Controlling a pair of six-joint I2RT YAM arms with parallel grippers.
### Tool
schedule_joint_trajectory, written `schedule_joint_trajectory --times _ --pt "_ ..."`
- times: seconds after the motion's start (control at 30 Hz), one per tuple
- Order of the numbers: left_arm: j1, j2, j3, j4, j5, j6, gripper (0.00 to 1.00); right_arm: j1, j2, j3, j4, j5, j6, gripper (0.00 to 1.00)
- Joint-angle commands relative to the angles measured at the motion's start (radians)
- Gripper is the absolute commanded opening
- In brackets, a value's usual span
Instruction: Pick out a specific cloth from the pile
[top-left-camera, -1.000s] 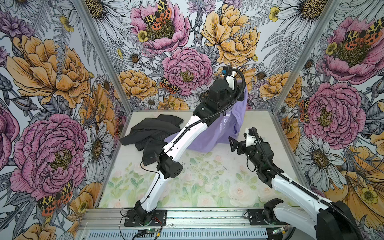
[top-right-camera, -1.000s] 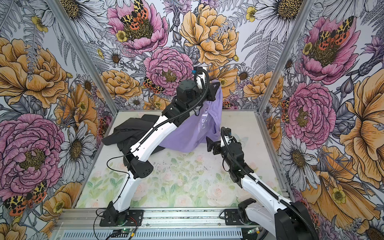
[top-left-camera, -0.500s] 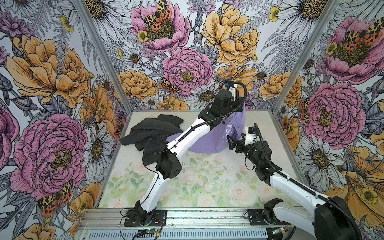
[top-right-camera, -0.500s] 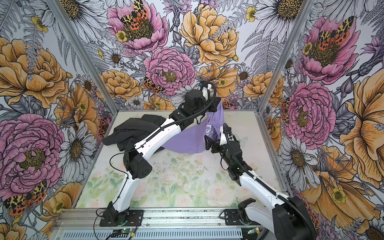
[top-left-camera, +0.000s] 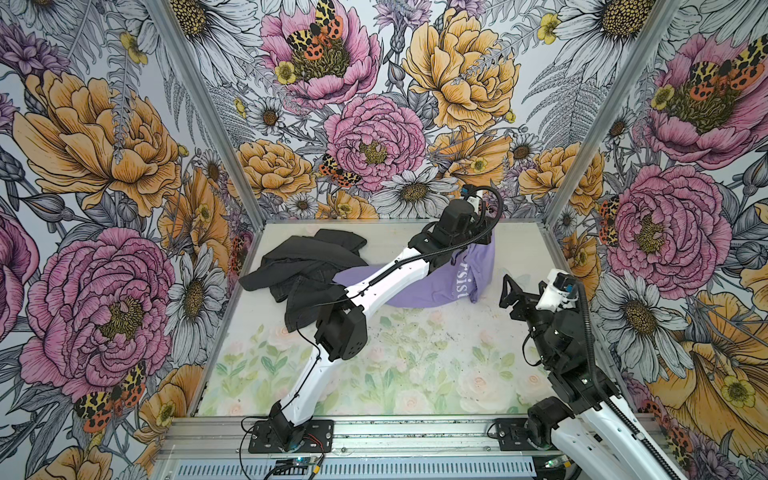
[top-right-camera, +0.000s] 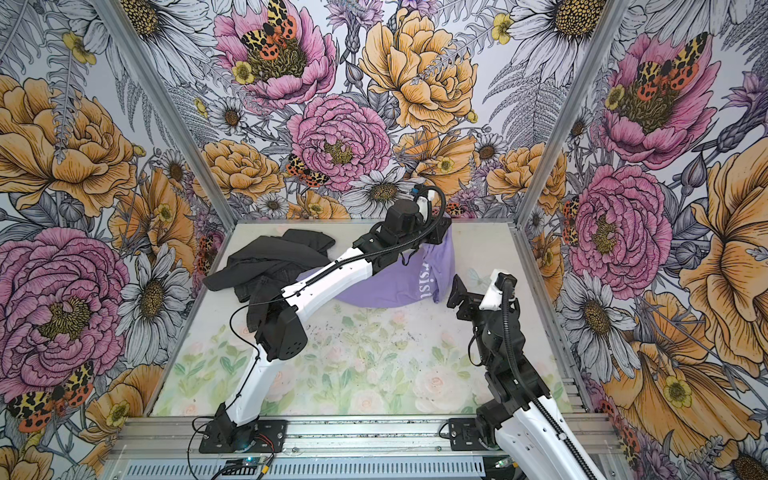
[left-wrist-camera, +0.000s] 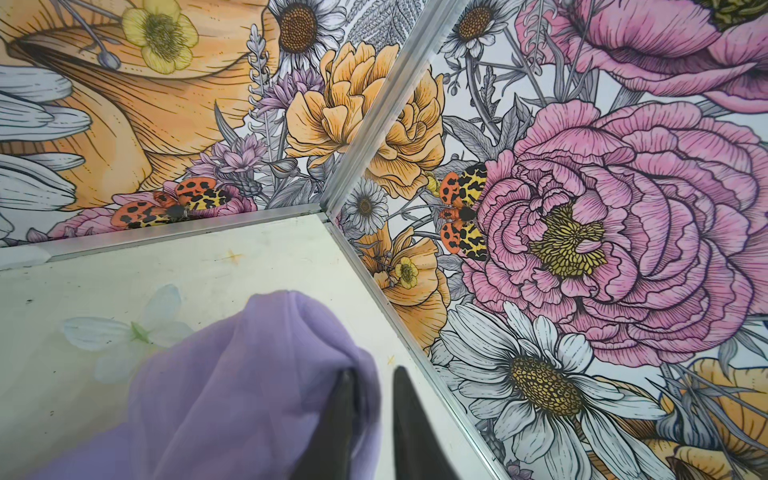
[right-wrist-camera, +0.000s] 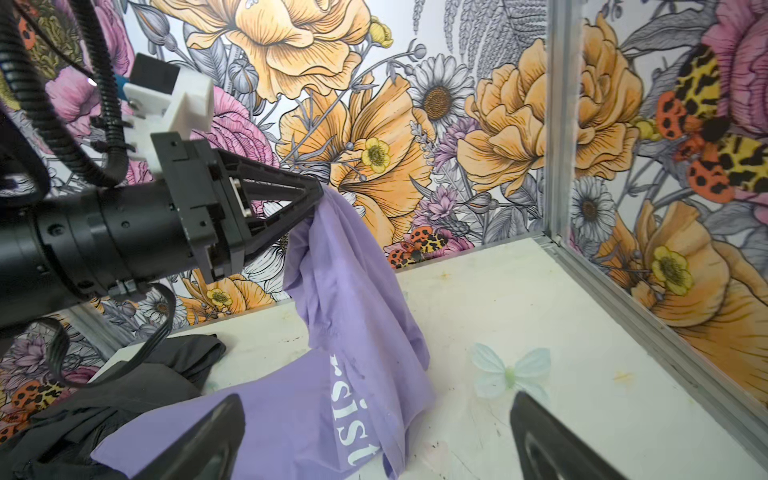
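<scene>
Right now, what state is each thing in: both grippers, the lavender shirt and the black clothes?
Left gripper: jaws parted, shirt fabric draped over one finger.
Right gripper: wide open, empty, facing the shirt.
Lavender T-shirt: one end raised at the left gripper, the rest lying on the table, lettering showing.
Black garments: crumpled heap on the table, ungripped.
</scene>
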Motion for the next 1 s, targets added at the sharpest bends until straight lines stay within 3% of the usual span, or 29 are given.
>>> schedule_joint_trajectory --times 0.0,0.1,0.2,0.3,0.43,0.63,0.97 --pt "-0.016 0.041 0.005 0.021 0.035 -0.006 0.60 -0.007 -0.023 0.019 -0.139 0.066 0.037 0.99" --pt "-0.014 0.001 -0.017 -0.004 0.014 0.028 0.85 -0.009 -0.029 0.033 -0.174 0.071 0.041 0.99" --pt "-0.008 -0.093 -0.102 -0.012 -0.028 0.087 0.97 -0.009 -0.027 0.058 -0.195 0.059 0.032 0.99" --pt "0.015 -0.231 -0.249 -0.011 -0.047 0.115 0.99 -0.010 0.012 0.093 -0.203 0.032 0.000 0.99" --pt "0.049 -0.498 -0.550 0.008 -0.067 0.148 0.99 -0.012 0.125 0.160 -0.209 0.002 -0.042 0.99" --pt "0.064 -0.910 -0.968 -0.012 -0.165 0.212 0.99 -0.030 0.404 0.295 -0.210 -0.048 -0.068 0.99" --pt "0.163 -1.369 -1.269 -0.224 -0.162 0.379 0.99 -0.168 0.878 0.587 -0.205 -0.233 -0.076 1.00"
